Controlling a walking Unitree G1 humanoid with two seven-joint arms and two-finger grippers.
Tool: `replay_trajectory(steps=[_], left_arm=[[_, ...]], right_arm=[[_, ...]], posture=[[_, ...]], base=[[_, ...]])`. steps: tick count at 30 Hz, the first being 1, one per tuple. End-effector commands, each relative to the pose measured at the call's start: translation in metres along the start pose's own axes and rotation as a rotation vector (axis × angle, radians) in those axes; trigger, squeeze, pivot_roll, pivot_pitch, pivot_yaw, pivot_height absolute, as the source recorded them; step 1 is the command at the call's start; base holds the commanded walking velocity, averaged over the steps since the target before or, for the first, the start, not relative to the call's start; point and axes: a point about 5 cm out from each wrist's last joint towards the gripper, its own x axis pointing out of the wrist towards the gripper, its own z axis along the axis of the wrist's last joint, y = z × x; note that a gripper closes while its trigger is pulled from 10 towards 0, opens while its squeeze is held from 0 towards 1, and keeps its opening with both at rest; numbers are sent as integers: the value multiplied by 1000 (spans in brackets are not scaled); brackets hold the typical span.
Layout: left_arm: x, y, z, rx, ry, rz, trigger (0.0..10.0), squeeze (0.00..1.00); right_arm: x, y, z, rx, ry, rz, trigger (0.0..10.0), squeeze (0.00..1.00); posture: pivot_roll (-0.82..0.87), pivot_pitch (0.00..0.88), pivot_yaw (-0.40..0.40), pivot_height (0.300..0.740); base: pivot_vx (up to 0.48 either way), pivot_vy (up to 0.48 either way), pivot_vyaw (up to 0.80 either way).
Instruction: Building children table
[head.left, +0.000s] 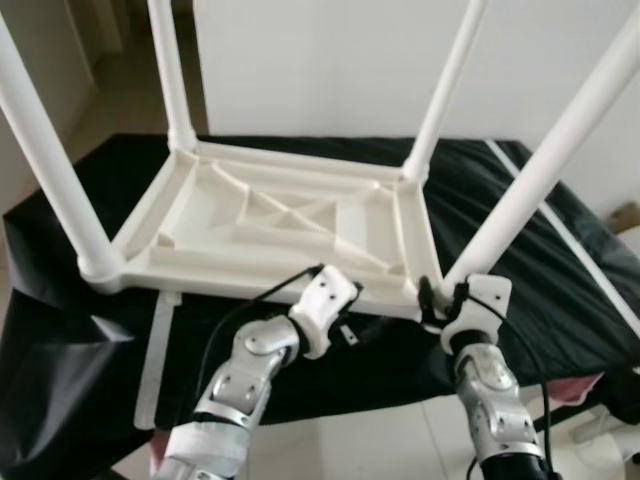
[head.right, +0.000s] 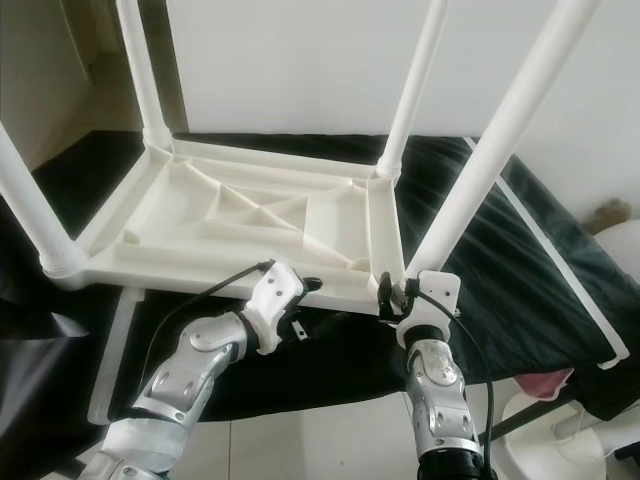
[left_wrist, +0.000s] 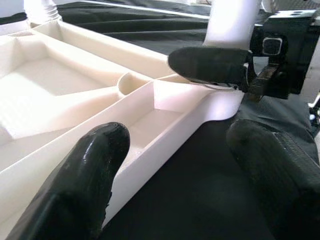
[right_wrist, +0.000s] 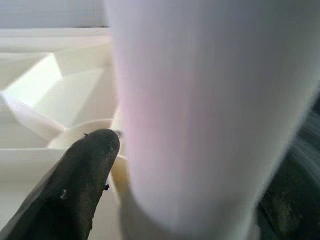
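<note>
- Tabletop, white plastic and ribbed, lies upside down on a surface draped in black cloth, all four white legs pointing up from its corners.
- Right gripper is open around the foot of the near-right leg, right at its corner socket; the right wrist view has a finger just clear of the tube.
- Left gripper stands wide open at the tabletop's near edge, just beside that corner, one finger above the rim and one outside it, holding nothing.
- Risk, as I judge it: a leg not fully seated could tilt or pop out if the right gripper twists off-axis, and pushing without the left gripper bracing could slide the tabletop off the near edge of the cloth.
- A loose white strip hangs over the near-left edge of the cloth; another lies along the right side.
- The long legs crowd the space above, limiting arm movement.
</note>
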Motion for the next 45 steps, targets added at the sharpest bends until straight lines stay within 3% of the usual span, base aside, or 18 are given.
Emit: replay_trajectory(steps=[1,2,3,5,9,11,19,21,22,23,24,25,36,37,45], left_arm=[[3,2,3,23,0,25,10000,0],[3,2,3,23,0,25,10000,0],[2,-1,5,78,-13,14,10000,0],[2,-1,5,78,-13,14,10000,0],[-2,-6,4,126,-4,20,10000,0],[-2,-6,4,130,-6,23,10000,0],[-6,-16,10,16,-62,-148,10000,0],[-6,-17,10,10,-62,-160,10000,0],[-6,-18,10,30,-58,-174,10000,0],[-6,-19,10,46,-56,-181,10000,0],[-6,-20,10,55,-53,-189,10000,0],[-6,-19,12,73,-57,-180,10000,0],[-6,-11,15,94,-50,-144,10000,0],[-5,-11,15,100,-48,-145,10000,0],[-3,-10,16,122,-47,-140,10000,0]], right_arm=[[-1,-4,4,6,-8,24,10000,0],[-1,-4,4,6,-8,24,10000,0],[-1,-6,7,-11,-22,78,10000,0],[-1,-6,7,-11,-22,78,10000,0],[-1,-18,19,-126,-35,323,10000,0],[-1,-19,20,-137,-32,349,10000,0],[6,-20,20,-166,19,535,10000,0],[7,-20,20,-169,22,546,10000,0],[10,-21,18,-186,33,559,9294,0],[11,-22,16,-197,40,566,9294,0],[12,-24,14,-204,47,572,3373,0],[11,-27,11,-209,56,570,0,0],[1,-32,0,-171,66,543,0,0],[1,-32,0,-161,62,526,10000,0],[-2,-27,-1,-124,42,384,10000,0]], posture=[[86,0,-73,740],[86,0,-73,740],[85,0,-72,740],[85,0,-72,740],[79,0,-65,740],[79,0,-65,740],[79,0,-72,740],[79,0,-72,740],[81,0,-71,740],[82,0,-70,740],[82,0,-70,740],[84,0,-69,740],[69,0,-49,740],[61,0,-44,740],[50,0,-34,740]], base=[[0,0,0],[0,0,0],[0,0,0],[0,0,0],[0,0,0],[0,0,0],[0,0,0],[0,0,0],[0,0,0],[0,0,0],[0,0,0],[0,0,0],[0,0,0],[0,0,0],[0,0,0]])
